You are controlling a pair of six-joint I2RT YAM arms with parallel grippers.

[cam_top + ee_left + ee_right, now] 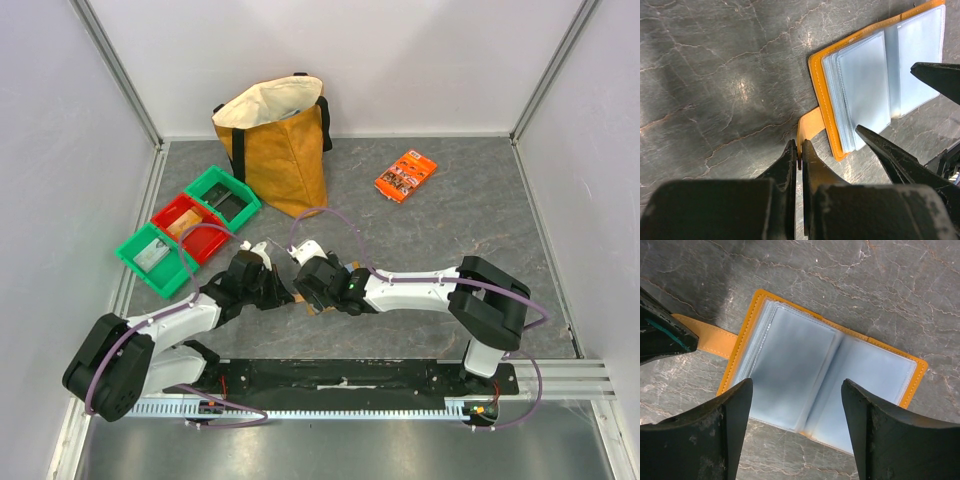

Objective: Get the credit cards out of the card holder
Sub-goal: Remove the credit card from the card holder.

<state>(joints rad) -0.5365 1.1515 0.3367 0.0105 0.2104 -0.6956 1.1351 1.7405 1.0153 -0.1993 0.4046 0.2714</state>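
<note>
The left fingers [784, 167] clench the card holder [875, 85] strap [811, 125], holder at 1 o'clock; released right fingers [730, 415] straddle it.

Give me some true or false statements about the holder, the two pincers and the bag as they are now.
1. The holder lies open on the table. True.
2. The left pincer is open and clear of the holder. False: it is shut on the holder's strap.
3. The right pincer stands open over the holder. True.
4. The bag lies flat on its side. False: it stands upright with its mouth open.
5. In the top view, the orange packet lies left of the bag. False: it lies to the bag's right.
</note>
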